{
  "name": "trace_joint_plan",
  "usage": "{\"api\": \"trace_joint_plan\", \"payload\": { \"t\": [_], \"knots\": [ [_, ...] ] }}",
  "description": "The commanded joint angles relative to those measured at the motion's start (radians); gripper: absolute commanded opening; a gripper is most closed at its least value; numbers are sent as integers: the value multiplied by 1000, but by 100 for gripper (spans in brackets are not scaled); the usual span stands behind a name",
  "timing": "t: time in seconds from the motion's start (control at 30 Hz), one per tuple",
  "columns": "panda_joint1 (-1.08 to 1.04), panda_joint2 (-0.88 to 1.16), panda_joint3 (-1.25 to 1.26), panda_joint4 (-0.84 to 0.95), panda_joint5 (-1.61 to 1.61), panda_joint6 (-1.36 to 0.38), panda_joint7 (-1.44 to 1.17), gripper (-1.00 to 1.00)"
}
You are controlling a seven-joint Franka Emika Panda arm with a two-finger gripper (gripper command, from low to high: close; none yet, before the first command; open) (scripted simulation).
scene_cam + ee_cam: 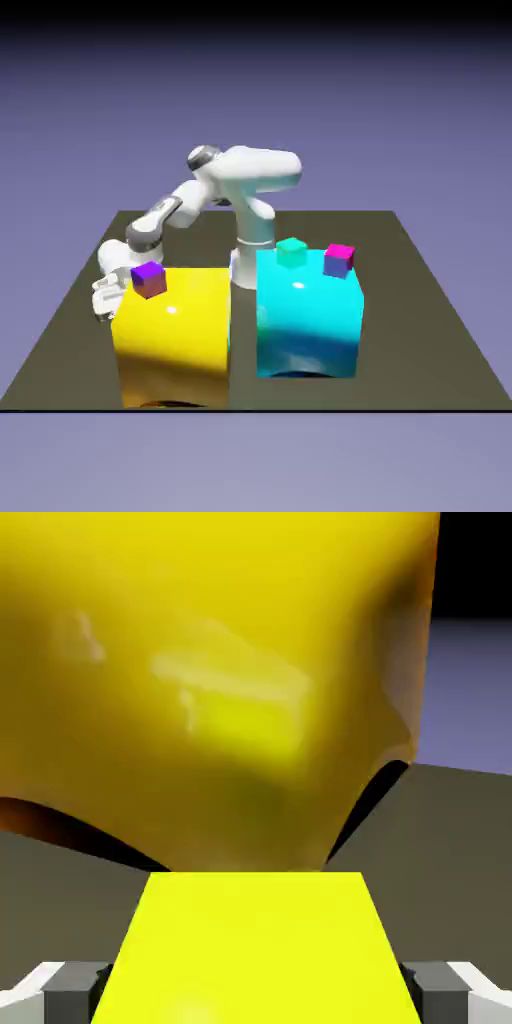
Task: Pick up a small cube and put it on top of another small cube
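Observation:
In the hand view the small lime-yellow cube fills the gap between my two grey fingertips, which press against its sides. My gripper is shut on it. In the exterior view the gripper sits low near the table at the exterior view's left, just behind the big yellow block, and the lime cube is hidden there. A purple small cube stands on that block's top. On the cyan block a teal small cube and a magenta small cube stand apart.
The big glossy yellow block rises right beside the gripper and fills most of the hand view. The big cyan block stands to its right with a narrow gap between them. The dark table ends close in front of both blocks.

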Motion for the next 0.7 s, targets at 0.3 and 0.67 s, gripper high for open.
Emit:
{"api": "trace_joint_plan", "payload": {
  "t": [0.3, 0.67],
  "knots": [
    [167, 287, 317, -49, 416, 58, 101, -100],
    [354, 513, 697, -242, 834, 36, 73, -100]
  ]
}}
